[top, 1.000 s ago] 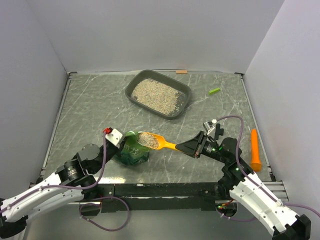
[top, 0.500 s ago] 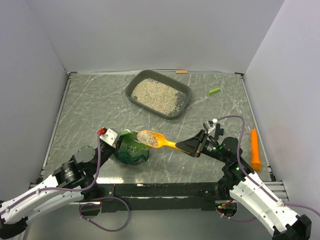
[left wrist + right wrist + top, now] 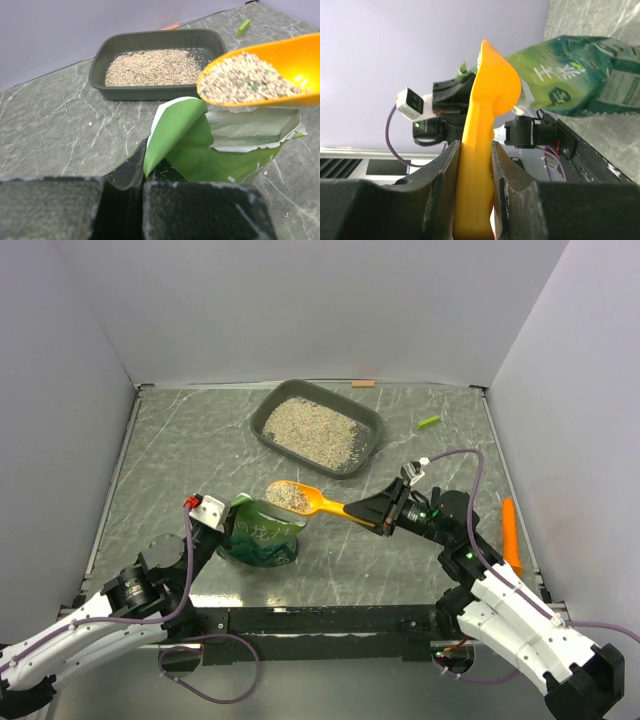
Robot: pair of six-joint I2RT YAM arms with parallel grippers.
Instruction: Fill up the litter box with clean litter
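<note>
Gripped tight between right fingers: orange scoop heaped with clean litter, above green bag pinched by left fingers. Litter box well beyond. Scoop now raised higher, nearer box.

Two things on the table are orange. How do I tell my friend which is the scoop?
Find the dark-grey litter box at the far side of the table, then the green bag nearer the arms. The scoop hangs over the bag's open mouth, pinched in the right claw. The orange stick lies bare at the right edge; only the scoop is heaped with litter.
</note>
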